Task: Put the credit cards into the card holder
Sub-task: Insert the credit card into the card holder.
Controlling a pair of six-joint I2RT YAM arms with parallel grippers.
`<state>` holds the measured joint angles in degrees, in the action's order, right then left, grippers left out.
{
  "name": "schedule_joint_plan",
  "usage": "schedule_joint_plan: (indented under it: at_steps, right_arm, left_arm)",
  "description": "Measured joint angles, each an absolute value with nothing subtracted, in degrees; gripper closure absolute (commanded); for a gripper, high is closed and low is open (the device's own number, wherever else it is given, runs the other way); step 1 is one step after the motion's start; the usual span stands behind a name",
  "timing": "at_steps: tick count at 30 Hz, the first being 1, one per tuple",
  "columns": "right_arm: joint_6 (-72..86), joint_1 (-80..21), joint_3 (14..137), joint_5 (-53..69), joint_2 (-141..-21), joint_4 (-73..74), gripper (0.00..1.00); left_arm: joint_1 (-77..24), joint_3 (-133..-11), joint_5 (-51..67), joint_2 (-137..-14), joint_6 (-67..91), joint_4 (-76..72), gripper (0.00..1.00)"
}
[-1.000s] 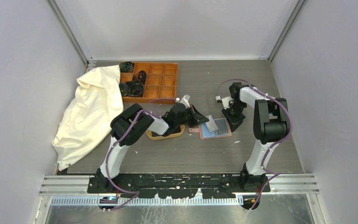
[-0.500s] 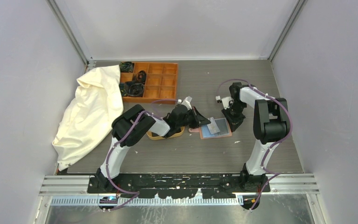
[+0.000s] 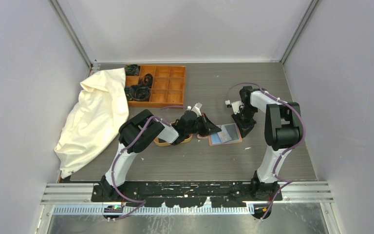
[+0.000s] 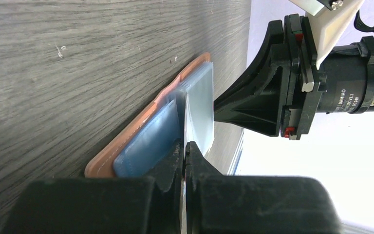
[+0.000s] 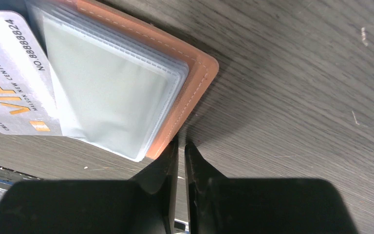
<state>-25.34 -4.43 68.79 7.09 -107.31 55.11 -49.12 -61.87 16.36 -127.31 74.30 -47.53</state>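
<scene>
And the left gripper (image 4: pixel 184 146), jaws clamped on a pale credit card (image 5: pixel 14 92), is feeding it into the card holder (image 5: pixel 195 73) while the right gripper (image 5: pixel 180 146), jaws together, is pinning its edge; next likely needs a straight, level push.

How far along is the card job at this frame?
Done: the card holder lies open, sleeves up. In hand: the left gripper pinches a silver VIP card, its end tucked among the sleeves; the right gripper touches the holder's edge. Left: seating this card; further cards are not visible.
</scene>
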Motion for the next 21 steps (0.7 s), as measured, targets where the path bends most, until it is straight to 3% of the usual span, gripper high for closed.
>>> schedule_joint_plan:
  at_steps: [21]
  right_arm:
    - [-25.39, -4.56, 68.79, 7.14, -107.31, 55.18, 0.84]
  left_arm:
    - [-48.99, -67.40, 20.60, -128.88, 75.07, -40.10, 1.00]
